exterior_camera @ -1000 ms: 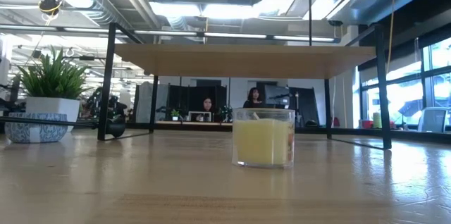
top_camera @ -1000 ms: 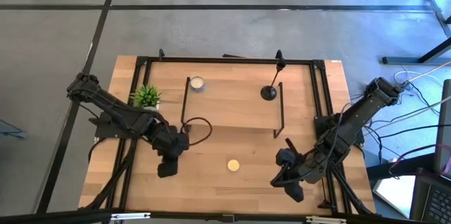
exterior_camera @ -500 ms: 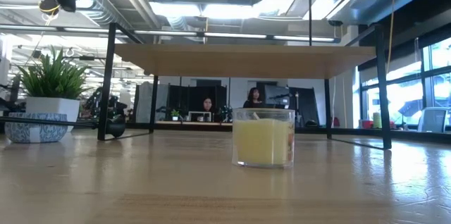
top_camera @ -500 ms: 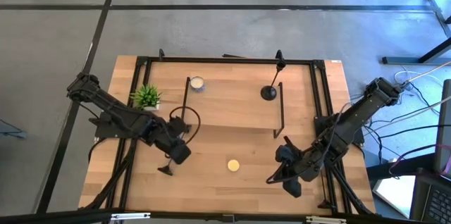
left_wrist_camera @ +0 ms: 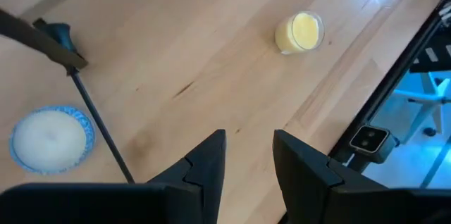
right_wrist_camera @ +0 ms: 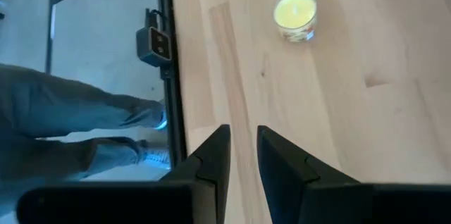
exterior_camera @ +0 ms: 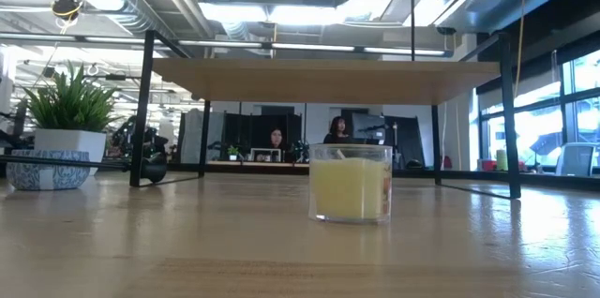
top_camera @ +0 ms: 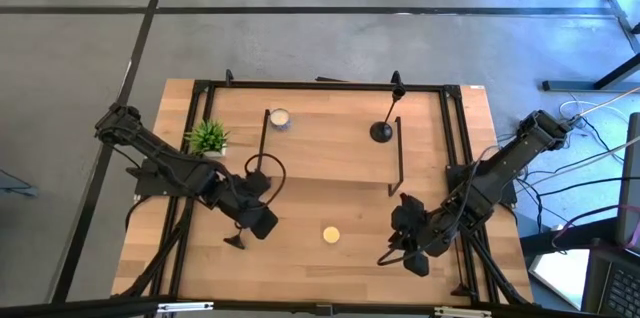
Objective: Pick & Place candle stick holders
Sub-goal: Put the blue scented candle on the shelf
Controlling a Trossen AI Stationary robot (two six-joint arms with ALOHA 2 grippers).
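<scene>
Near the front left of the light wooden tabletop (top_camera: 300, 270) hangs the left end effector (left_wrist_camera: 250, 155), fingers parted w/ a clear gap and nothing seen between them. Just beside it a slim black metal candle stick holder (top_camera: 234, 241) lies on its side, stem running toward the arm; touching or apart, can't tell. It looks freshly set or about to be taken, prob. for a lift onto the shelf

At front right the right end effector (right_wrist_camera: 243, 150) hangs low, gap narrower, also empty as far as its wrist view shows. A second black holder (top_camera: 385, 255) lies slanted right by it, so a grasp low on the stem seems the aim

The third holder (top_camera: 382, 131) stands upright on the black-legged wooden shelf (exterior_camera: 319, 80), likely the drop spot

Around: a small yellow candle in a glass (top_camera: 330, 234) sits between the two arms, well apart from both holders but in any sweep across. A white candle in a blue cup (top_camera: 280, 118) and a potted green plant (top_camera: 208, 136) sit at the back left, near the shelf's thin legs, which crowd a tall stem's approach
</scene>
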